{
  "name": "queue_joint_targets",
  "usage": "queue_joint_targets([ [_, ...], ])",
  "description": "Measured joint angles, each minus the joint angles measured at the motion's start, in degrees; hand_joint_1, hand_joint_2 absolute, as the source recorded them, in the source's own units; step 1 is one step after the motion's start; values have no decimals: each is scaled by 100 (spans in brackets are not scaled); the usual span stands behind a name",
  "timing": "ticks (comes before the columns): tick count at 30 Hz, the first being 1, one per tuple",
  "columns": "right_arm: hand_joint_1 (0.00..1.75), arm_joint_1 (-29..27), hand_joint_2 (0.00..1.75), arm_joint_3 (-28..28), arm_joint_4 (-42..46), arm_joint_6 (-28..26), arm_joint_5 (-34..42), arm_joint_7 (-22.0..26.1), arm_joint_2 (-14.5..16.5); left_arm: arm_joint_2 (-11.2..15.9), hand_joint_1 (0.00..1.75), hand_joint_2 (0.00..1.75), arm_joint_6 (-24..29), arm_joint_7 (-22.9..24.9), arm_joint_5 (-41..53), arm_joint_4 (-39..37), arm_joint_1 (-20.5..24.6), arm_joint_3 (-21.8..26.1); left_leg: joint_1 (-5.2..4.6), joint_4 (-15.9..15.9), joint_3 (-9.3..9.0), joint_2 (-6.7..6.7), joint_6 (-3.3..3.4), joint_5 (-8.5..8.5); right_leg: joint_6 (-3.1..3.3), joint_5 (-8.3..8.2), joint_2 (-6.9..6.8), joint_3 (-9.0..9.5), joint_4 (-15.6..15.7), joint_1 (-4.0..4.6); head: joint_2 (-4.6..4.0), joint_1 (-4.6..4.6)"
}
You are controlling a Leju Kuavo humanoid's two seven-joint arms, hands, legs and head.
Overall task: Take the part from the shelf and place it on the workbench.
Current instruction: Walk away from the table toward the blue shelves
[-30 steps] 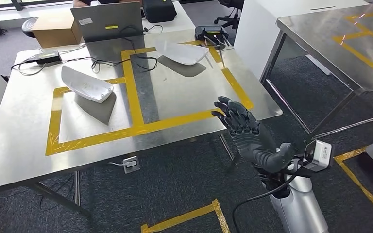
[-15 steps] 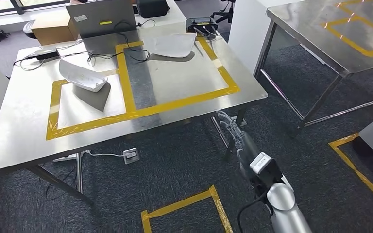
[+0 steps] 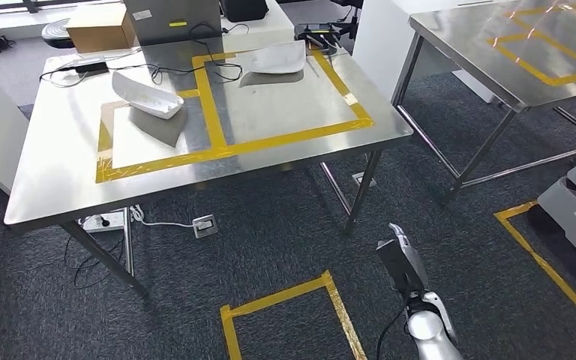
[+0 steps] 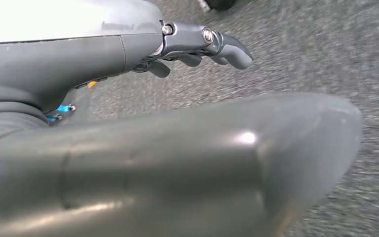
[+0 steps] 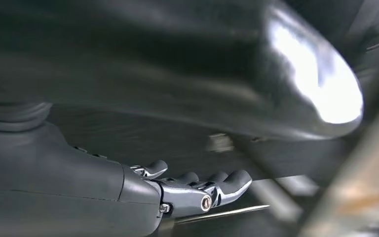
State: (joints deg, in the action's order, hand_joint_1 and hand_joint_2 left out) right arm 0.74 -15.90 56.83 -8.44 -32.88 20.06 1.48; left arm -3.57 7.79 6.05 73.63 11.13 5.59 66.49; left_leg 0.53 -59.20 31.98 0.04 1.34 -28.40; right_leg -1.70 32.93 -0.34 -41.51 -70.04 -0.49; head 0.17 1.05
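Two white parts (image 3: 148, 95) (image 3: 274, 58) lie inside the yellow-taped bays at the workbench's (image 3: 52, 180) upper left, apparently delivered, while both hands (image 4: 197, 47) (image 5: 197, 190) hang empty, fingers loosely apart.

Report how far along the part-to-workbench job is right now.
Done: two white parts lie on the workbench, one in the left taped square, one in the right. In hand: nothing; the left hand and right hand hang with no part in them. Left: I can't tell whether more parts wait, since no shelf is visible.
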Motion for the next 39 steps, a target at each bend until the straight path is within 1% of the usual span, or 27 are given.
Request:
queue_joint_targets([
  [1, 0, 76, 0, -147, -673, -166, -120, -280, -6, -14, 0, 0, -18, 80, -17, -1, -6, 0, -15, -3, 80, -1, 8, 68, 7, 101, 3, -26, -308, 5, 0, 2],
  [2, 0, 108, 0, -278, -1304, -228, -212, -731, -11, -37, 0, 0, -35, 175, -12, -2, -16, 1, -35, -7, 161, -8, 15, 137, 34, 60, 6, 21, -479, 16, 0, 4],
  [3, 0, 99, 0, -381, -1841, -203, -295, -1355, -16, -64, 0, 0, -51, 259, 7, -4, -29, 1, -59, -10, 238, -18, 19, 203, 79, -74, 9, 167, -451, 34, 0, 7],
  [5, 0, 4, 0, -494, -2662, -112, -514, -2705, -19, -142, 0, 0, -63, 291, 11, -10, -49, 3, -99, -16, 368, -47, 16, 317, 221, -282, 13, 749, 179, 96, 0, 10],
  [7, 0, -68, 0, -549, -3181, -124, -492, -3575, -13, -221, 0, 0, -57, 110, -109, -16, -52, 14, -124, -15, 426, -45, -18, 406, 319, -216, 1, 1301, 976, 156, 0, 3],
  [9, 0, -77, 0, -780, -3550, -289, -66, -3883, -4, -286, 0, 0, -54, -53, -204, -20, -39, 35, -123, 5, 438, -11, -80, 493, 348, -179, -9, 1452, 1284, 191, 0, 0],
  [11, 0, -70, 0, -1135, -3814, -449, 338, -3887, 22, -341, 0, 0, -61, -56, -176, -28, -27, 45, -108, -15, 464, 6, -153, 478, 398, -299, -13, 1386, 1341, 173, 0, 6],
  [12, 0, -64, 0, -1287, -3904, -489, 434, -3873, 35, -364, 0, 0, -66, -30, -143, -35, -28, 44, -102, -113, 506, 4, -189, 337, 435, -371, -15, 1336, 1373, 157, 0, 4],
  [15, 0, -54, 0, -1581, -4097, -557, 487, -3811, 63, -391, 0, 0, -98, 117, -5, -49, -35, 41, -69, -968, 710, -5, -289, -465, 477, -567, -19, 1115, 1390, 142, 0, -11],
  [16, 0, -56, 0, -1635, -4145, -568, 461, -3724, 70, -390, 0, 0, -127, 230, 78, -49, -35, 28, -60, -1287, 743, -4, -315, -614, 466, -632, -26, 1024, 1378, 139, 0, -14],
  [17, 0, -55, 0, -1670, -4188, -551, 426, -3572, 75, -388, 0, 0, -167, 381, 181, -49, -35, 1, -51, -1482, 715, -3, -334, -614, 454, -697, -36, 924, 1358, 134, 0, -15],
  [18, 0, -51, 0, -1692, -4222, -498, 392, -3370, 75, -386, 0, 0, -205, 529, 278, -49, -39, -35, -43, -1506, 603, -3, -351, -496, 438, -759, -44, 816, 1327, 124, 0, -16],
  [20, 0, -32, 0, -1724, -4270, -200, 369, -2879, 70, -382, 0, 0, -253, 615, 339, -48, -43, -103, -23, -1007, 118, -3, -374, -228, 389, -861, -50, 621, 1233, 102, 0, -16],
  [22, 0, -3, 0, -1755, -4305, 290, 327, -2426, 38, -377, 0, 0, -251, 407, 234, -44, -35, -126, -30, -252, -401, -10, -349, -311, 322, -941, -53, 489, 1127, 99, 0, -15],
  [24, 0, 37, 0, -1757, -4340, 682, 177, -2121, 0, -367, 0, 0, -239, 215, 153, -40, -30, -127, -60, 77, -554, -13, -254, -439, 258, -1034, -55, 435, 1098, 100, 0, -27],
  [26, 0, 66, 0, -1725, -4377, 809, -39, -1991, -15, -362, 0, 0, -248, 161, 184, -42, -34, -134, -56, 83, -469, 9, -131, -349, 189, -1080, -41, 406, 1100, 90, 0, -45],
  [27, 0, 69, 0, -1692, -4391, 808, -146, -1964, -16, -361, 0, 0, -268, 169, 246, -44, -35, -147, -48, 92, -416, 24, -74, -286, 149, -970, -28, 366, 1022, 82, 0, -42],
  [29, 0, 70, 0, -1582, -4414, 777, -375, -1924, -17, -355, 0, 0, -330, 218, 507, -46, -41, -235, -36, 100, -268, 42, -4, -148, 74, -442, -5, 214, 540, 52, 0, -31],
  [30, 0, 75, 0, -1520, -4424, 771, -471, -1915, -18, -349, 0, 0, -359, 251, 654, -46, -46, -311, -35, 98, -180, 42, 9, -81, 45, -142, -3, 133, 181, 39, -1, -25],
  [31, 0, 81, 0, -1454, -4436, 779, -554, -1906, -18, -343, 0, 0, -383, 278, 795, -46, -51, -401, -36, 93, -99, 43, 7, -13, 22, 59, -3, 86, -156, 24, -1, -21],
  [32, 0, 88, 0, -1398, -4449, 791, -604, -1904, -15, -339, 0, 0, -395, 294, 887, -46, -50, -490, -36, 85, -15, 44, 1, 56, 8, 120, -3, 100, -380, 12, -1, -21],
  [33, 0, 92, 44, -1353, -4463, 802, -629, -1912, -13, -337, 0, 0, -402, 290, 936, -46, -45, -569, -36, 74, 70, 46, -9, 124, 4, 48, -3, 194, -438, 1, -1, -20],
  [34, 0, 95, 87, -1319, -4475, 804, -617, -1954, -11, -336, 0, 0, -397, 256, 930, -46, -34, -625, -36, 60, 155, 46, -22, 190, 11, -108, -3, 381, -306, -8, -1, -19],
  [35, 0, 100, 131, -1300, -4484, 787, -569, -2045, -10, -336, 0, 0, -381, 194, 880, -45, -12, -660, -36, 45, 244, 44, -39, 255, 30, -257, -3, 657, 2, -11, -1, -19],
  [36, 0, 112, 175, -1296, -4489, 744, -490, -2223, -11, -336, 0, 0, -355, 99, 802, -44, 17, -674, -39, 33, 320, 42, -65, 316, 61, -294, 0, 971, 428, -4, -1, -18],
  [38, 0, 145, 175, -1330, -4504, 604, -334, -2739, -5, -332, 0, 0, -305, -110, 660, -40, 112, -676, -37, 39, 405, 39, -135, 437, 134, -214, 9, 1410, 1122, 32, 0, -18],
  [39, 0, 157, 175, -1358, -4515, 530, -288, -3022, 4, -326, 0, 0, -292, -188, 620, -39, 171, -675, -29, 59, 421, 38, -176, 496, 170, -162, 14, 1473, 1281, 58, 0, -15],
])
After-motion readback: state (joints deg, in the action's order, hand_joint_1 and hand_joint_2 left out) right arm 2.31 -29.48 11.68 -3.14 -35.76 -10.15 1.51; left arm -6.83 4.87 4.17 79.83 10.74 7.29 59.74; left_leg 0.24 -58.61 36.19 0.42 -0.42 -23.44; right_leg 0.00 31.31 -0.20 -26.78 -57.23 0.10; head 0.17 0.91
